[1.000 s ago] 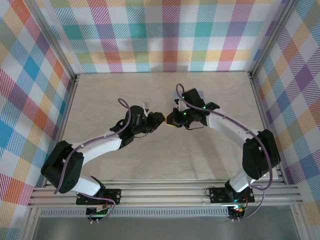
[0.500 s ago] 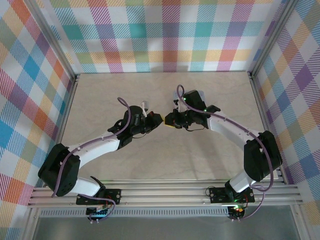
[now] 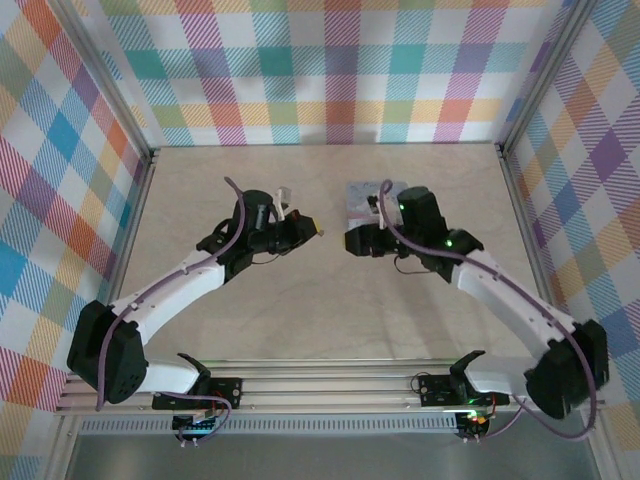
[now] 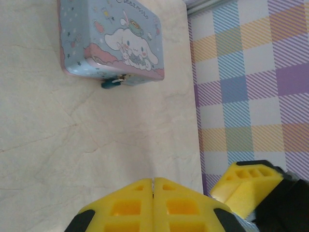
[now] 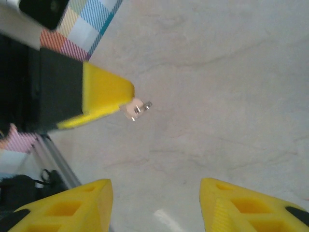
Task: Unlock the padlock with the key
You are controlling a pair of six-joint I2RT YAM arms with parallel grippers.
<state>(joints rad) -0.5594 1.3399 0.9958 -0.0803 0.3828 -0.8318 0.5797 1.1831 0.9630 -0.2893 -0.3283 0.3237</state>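
Observation:
In the right wrist view the key (image 5: 137, 109), a pale head with a small metal blade, sticks out from the yellow tip of my left gripper (image 5: 104, 92), which is shut on it. From the left wrist camera my left gripper (image 4: 153, 180) has its jaws pressed together and the key is hidden between them. The padlock (image 4: 112, 83) is a tiny dark piece at the front edge of the pale blue cartoon tin (image 4: 108, 41), well ahead of the left gripper. My right gripper (image 5: 154, 186) is open over bare table with nothing in it. From above, the left gripper (image 3: 310, 229) and the right gripper (image 3: 350, 240) face each other a short gap apart.
The tin (image 3: 362, 199) lies at mid-table just behind the right gripper, partly covered by the right arm. Plaid walls (image 3: 330, 60) and metal rails enclose the beige table (image 3: 330, 310). A yellow finger of the right gripper (image 4: 246, 186) shows at the lower right of the left wrist view.
The two grippers, close together at mid-table before, have drawn apart. The left one went up and left, the right arm swung out to the right, and the tin came into sight.

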